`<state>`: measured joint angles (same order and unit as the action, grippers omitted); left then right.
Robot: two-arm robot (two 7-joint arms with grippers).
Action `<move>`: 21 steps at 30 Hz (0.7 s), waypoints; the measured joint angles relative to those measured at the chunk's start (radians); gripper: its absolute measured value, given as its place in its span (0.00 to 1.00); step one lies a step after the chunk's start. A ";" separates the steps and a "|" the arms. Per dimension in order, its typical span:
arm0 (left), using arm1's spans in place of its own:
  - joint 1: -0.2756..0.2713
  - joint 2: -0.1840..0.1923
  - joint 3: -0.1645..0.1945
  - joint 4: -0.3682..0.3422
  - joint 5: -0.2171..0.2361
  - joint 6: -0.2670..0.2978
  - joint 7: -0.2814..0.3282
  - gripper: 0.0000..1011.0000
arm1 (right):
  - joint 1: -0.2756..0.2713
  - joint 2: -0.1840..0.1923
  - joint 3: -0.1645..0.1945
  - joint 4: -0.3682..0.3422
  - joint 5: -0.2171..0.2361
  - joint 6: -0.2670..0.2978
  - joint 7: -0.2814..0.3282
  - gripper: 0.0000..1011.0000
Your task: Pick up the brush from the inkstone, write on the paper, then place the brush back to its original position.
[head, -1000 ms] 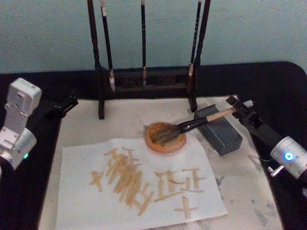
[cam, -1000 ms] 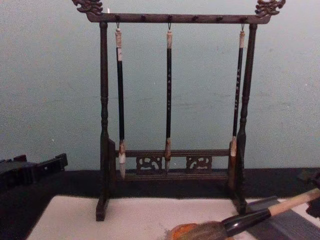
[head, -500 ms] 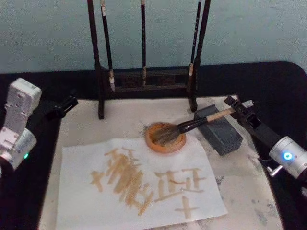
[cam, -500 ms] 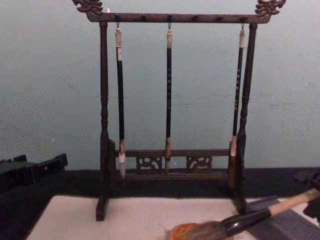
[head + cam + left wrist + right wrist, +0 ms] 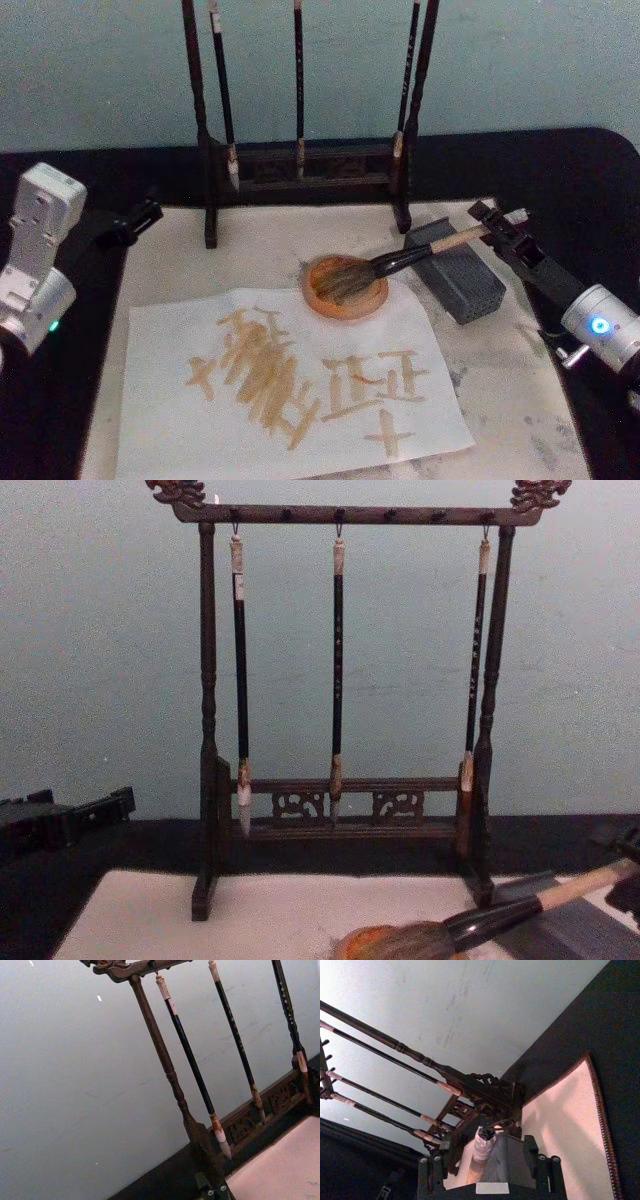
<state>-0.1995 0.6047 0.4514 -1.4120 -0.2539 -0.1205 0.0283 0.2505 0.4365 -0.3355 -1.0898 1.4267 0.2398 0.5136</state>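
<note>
Brush (image 5: 400, 262) inspected: large, with a bushy grey-brown head, a glossy black collar and a thick pale tan handle. The head lies in the round orange-brown inkstone (image 5: 322, 303). The shaft slopes up and away to the right of the inkstone, and the handle rests across the grey block (image 5: 468, 285) that stands just right of the inkstone.

Right gripper (image 5: 497, 225) sits right of the inkstone, past the block, at the very end of the handle. In the right wrist view its fingers (image 5: 545, 1170) stand spread, one on each side of the handle end, with a gap far wider than the handle; they clamp nothing.

Left gripper (image 5: 140, 215) is parked well to the left of the inkstone, off the pale mat (image 5: 260, 250).

Paper (image 5: 175, 430), an off-white sheet, lies flat on the mat in front of the inkstone and to its left, its far edge reaching the inkstone. It carries brown brushed strokes and crosses.

Rack (image 5: 300, 165) of dark wood stands behind the inkstone, with three thin brushes (image 5: 338, 660) hanging from its top bar.

Compared with one second ago: the brush lies in the same place, head in the inkstone and handle on the block. The strokes on the paper are unchanged. The right gripper has barely shifted at the handle end, and the left gripper has not moved.
</note>
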 joint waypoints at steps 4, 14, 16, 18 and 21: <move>0.000 0.000 0.000 0.000 0.000 0.000 0.000 0.99 | 0.000 0.000 0.001 -0.001 0.000 0.000 0.000 0.81; 0.000 0.000 0.000 0.000 0.000 0.000 0.000 0.99 | -0.001 0.000 0.001 -0.001 -0.001 -0.001 -0.001 0.50; 0.000 0.000 0.000 0.000 0.000 0.000 0.000 0.99 | -0.001 0.000 0.001 -0.001 -0.001 -0.001 -0.001 0.47; 0.000 0.000 0.000 0.000 0.000 0.000 0.000 0.99 | -0.001 0.000 0.001 -0.001 -0.001 -0.001 -0.001 0.38; 0.000 0.000 0.000 0.000 0.000 0.000 0.000 0.99 | 0.000 0.000 0.001 -0.001 -0.002 -0.001 -0.001 0.27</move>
<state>-0.1995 0.6047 0.4514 -1.4120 -0.2539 -0.1206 0.0283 0.2500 0.4365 -0.3342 -1.0907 1.4252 0.2385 0.5128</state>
